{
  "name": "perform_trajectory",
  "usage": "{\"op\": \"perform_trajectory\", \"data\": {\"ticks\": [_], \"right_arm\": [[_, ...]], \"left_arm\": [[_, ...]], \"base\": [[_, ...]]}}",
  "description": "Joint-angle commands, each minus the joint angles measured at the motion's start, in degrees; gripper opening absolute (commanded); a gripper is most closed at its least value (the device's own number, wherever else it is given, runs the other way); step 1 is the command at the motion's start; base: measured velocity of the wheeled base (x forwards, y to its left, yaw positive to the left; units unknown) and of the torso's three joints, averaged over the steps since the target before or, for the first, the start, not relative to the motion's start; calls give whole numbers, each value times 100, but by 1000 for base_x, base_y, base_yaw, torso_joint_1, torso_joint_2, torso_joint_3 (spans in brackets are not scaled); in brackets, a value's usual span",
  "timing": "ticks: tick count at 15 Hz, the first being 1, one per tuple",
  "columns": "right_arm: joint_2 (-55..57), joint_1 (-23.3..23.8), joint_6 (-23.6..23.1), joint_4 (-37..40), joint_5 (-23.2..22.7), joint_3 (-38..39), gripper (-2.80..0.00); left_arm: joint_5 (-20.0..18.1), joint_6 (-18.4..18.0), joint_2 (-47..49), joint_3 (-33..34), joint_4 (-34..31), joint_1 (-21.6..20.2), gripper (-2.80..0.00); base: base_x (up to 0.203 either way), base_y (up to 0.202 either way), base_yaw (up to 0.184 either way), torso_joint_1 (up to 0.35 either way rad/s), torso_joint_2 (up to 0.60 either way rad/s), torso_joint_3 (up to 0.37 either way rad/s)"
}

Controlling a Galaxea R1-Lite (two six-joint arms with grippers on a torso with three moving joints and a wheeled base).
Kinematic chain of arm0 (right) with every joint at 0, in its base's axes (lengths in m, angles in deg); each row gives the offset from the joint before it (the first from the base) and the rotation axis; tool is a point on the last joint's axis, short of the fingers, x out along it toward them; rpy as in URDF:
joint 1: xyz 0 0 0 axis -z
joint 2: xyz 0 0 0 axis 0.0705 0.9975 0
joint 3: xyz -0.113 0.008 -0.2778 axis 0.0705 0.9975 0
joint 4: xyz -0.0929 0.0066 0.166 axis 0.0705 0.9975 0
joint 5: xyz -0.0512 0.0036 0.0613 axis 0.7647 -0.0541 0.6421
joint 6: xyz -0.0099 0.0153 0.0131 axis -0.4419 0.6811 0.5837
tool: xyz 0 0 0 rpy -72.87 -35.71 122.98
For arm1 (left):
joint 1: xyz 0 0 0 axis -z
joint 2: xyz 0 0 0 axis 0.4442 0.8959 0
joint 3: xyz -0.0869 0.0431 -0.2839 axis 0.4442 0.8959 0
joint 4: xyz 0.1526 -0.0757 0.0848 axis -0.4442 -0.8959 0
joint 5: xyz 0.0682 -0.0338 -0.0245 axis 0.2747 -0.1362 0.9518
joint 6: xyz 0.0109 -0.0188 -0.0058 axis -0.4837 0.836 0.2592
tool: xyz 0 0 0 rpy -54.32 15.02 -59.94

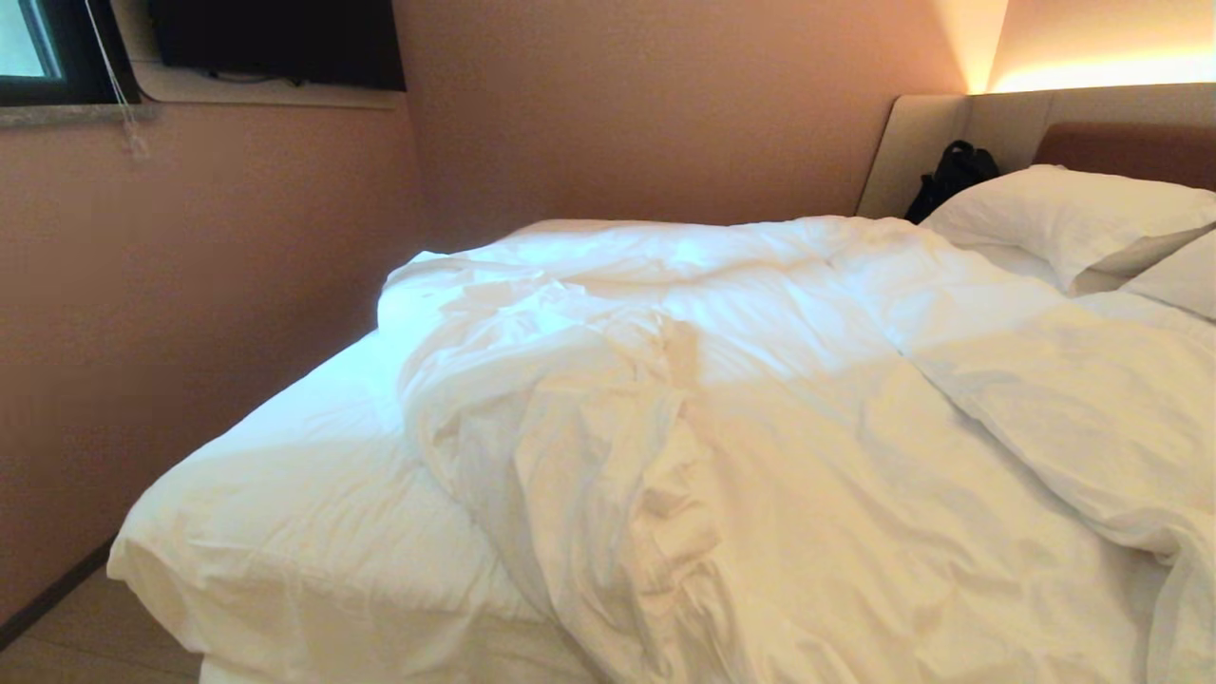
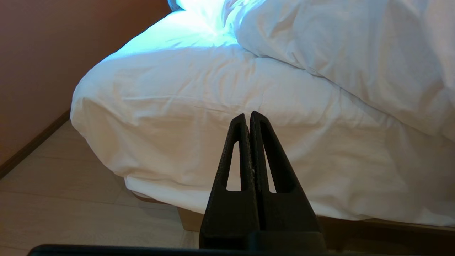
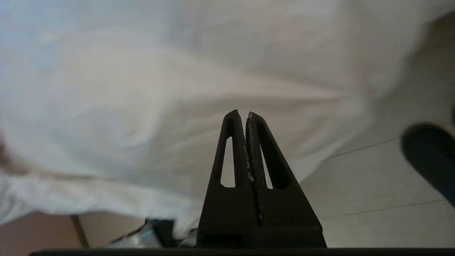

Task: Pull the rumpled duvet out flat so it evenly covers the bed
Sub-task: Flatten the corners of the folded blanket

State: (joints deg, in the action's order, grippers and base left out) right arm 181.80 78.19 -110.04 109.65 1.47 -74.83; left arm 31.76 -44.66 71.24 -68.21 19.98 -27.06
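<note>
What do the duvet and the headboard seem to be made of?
Duvet: seemingly matte white cotton cover over soft filling; it creases finely and puffs up. Headboard: probably padded beige fabric or leatherette, smooth, with a seam; its brown panel looks similar.

No readable text, no labels, no brands, no numbers, no signs in any view

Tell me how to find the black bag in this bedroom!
Start at the big bed with its rumpled white duvet. Follow it up to the beige headboard in the far corner. The black bag leans there behind the pillows, the only dark thing among all the white bedding.
</note>
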Motion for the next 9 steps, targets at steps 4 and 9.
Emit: {"op": "perform_trajectory", "data": {"ticks": [4,9], "right_arm": [[767,443,-269,-541,26,-122,-280],[670,831,-610,-566,355,419,-280]], "left_arm": [[0,1,-2,1,1,-2,-280],[0,1,-2,1,1,-2,-280]], "base": [[0,0,0,0,0,0],[0,0,0,0,0,0]]}}
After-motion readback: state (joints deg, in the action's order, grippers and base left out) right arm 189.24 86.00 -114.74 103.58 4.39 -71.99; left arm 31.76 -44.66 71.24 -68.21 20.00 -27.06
